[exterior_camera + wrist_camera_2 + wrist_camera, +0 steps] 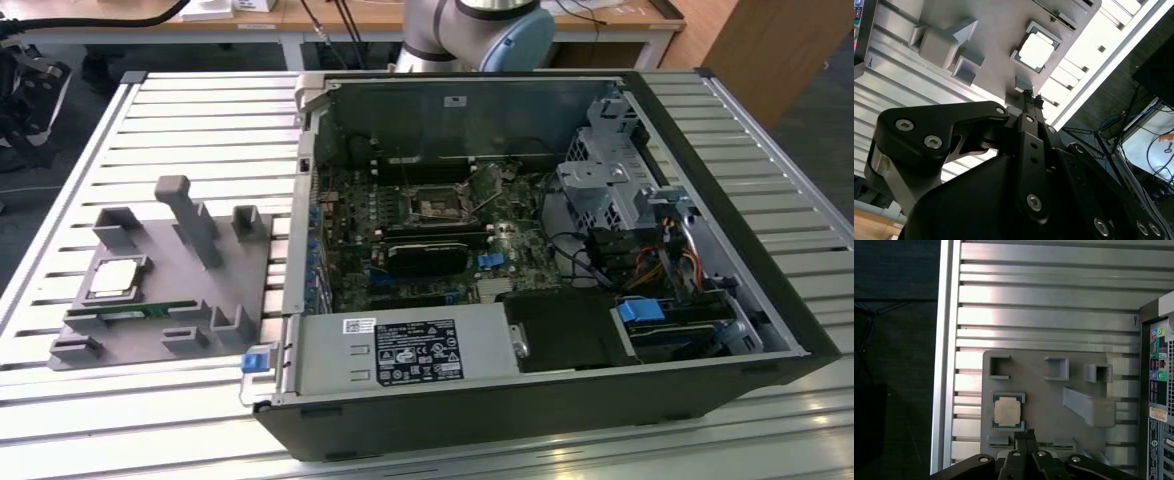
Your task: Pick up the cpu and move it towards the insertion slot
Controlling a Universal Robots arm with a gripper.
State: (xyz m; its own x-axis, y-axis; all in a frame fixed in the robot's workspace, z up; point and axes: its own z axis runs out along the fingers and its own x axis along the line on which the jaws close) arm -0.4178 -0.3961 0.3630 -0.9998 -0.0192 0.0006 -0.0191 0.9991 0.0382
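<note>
Pressed together and empty, the gripper [1025, 436] hangs over the grey holder [1049, 405], near the cpu [1007, 411] lying flat in its recess. Light, stiff, slick-topped and probably delicate underneath, the cpu looks best pinched by opposite edges.

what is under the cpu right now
The cpu lies in a raised square frame on the grey holder, which rests on the slatted table. Whatever is directly beneath the cpu is covered by it and cannot be seen.
</note>
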